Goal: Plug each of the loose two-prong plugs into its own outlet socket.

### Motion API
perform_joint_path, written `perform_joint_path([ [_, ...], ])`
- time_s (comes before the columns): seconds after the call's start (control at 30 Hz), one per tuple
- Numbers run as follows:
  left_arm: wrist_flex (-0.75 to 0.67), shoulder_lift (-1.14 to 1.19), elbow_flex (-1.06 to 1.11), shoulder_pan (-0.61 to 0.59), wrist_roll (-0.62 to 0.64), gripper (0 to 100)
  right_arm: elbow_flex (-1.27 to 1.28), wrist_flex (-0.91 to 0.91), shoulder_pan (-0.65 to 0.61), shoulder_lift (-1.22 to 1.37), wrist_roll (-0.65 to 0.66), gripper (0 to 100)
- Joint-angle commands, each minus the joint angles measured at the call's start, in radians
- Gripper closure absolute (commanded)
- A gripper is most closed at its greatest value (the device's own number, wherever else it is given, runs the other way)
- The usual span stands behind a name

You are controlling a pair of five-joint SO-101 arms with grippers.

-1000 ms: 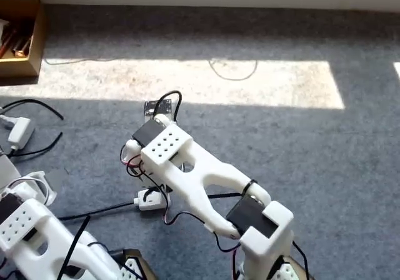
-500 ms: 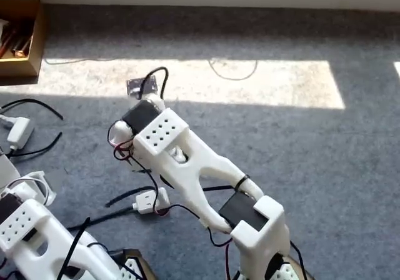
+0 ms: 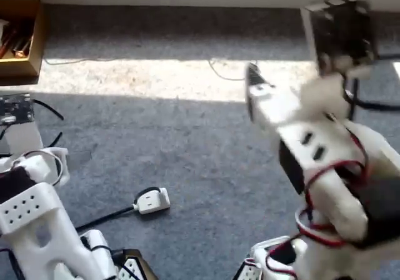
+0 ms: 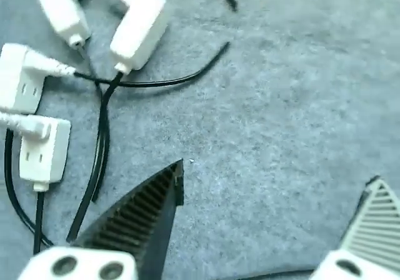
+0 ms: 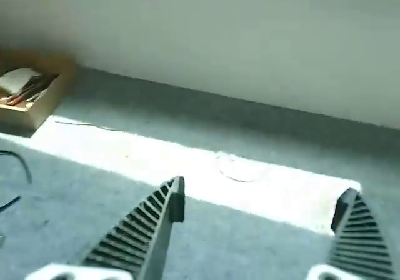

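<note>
Plugs (image 4: 136, 35) and sockets (image 4: 39, 152), white, black-corded, clustered on grey carpet (image 4: 281, 92). Right arm (image 3: 325, 161) raised; right gripper (image 5: 261, 191) spread wide, empty, facing wall (image 5: 250, 36). Left gripper (image 4: 276, 175) spread wide, empty, over carpet near cluster. Lone socket (image 3: 152, 200) lies apart, between arms

In the high view the right arm (image 3: 325, 161) is a blur, so its pincer cannot be made out. The left arm (image 3: 37, 224) runs off the edge and hides the far end of the black cord (image 3: 112, 214) leading from the white outlet socket (image 3: 153, 200). In the left wrist view the left pincer (image 4: 276, 175) loses the roots of both fingers past the edge, the white plug bodies (image 4: 137, 30) hide their prongs, and in the right wrist view the wooden box (image 5: 31, 95) is cropped, its contents too small to name.
</note>
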Motion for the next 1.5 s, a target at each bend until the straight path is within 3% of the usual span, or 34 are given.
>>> perform_joint_path([
  [0.0,0.258,-0.002,-0.136,0.245,-0.143,58,0.593,0.036,0.079,-0.349,0.101,64.2],
  [0.13,0.440,-0.001,-0.150,0.549,-0.272,68,1.175,-0.084,0.102,-0.687,0.121,64.2],
  [0.27,0.446,0.056,-0.068,0.725,-0.315,75,1.458,-0.242,0.312,-0.943,0.278,64.2],
  [0.37,0.367,0.168,-0.024,0.782,-0.315,72,1.613,-0.358,0.417,-1.007,0.350,64.2],
  [0.53,0.195,0.372,0.030,0.868,-0.318,64,1.903,-0.593,0.417,-0.980,0.259,64.2],
  [0.67,0.091,0.512,0.028,0.940,-0.318,67,2.052,-0.742,0.417,-0.978,0.161,64.2],
  [0.8,-0.025,0.647,0.030,0.981,-0.318,72,2.123,-0.788,0.420,-0.980,0.161,64.2],
  [0.9,-0.091,0.739,0.027,0.983,-0.318,78,2.138,-0.789,0.418,-0.980,0.163,64.2],
  [1.03,-0.101,0.805,-0.005,0.970,-0.321,100,2.140,-0.791,0.417,-0.980,0.163,64.2],
  [1.23,-0.044,0.826,-0.065,0.851,-0.318,100,2.141,-0.791,0.417,-0.980,0.163,64.2],
  [1.33,0.023,0.791,-0.159,0.700,-0.321,100,2.143,-0.791,0.417,-0.980,0.163,64.2],
  [1.47,0.109,0.725,-0.409,0.366,-0.374,100,2.173,-0.791,0.417,-0.980,0.163,64.2],
])
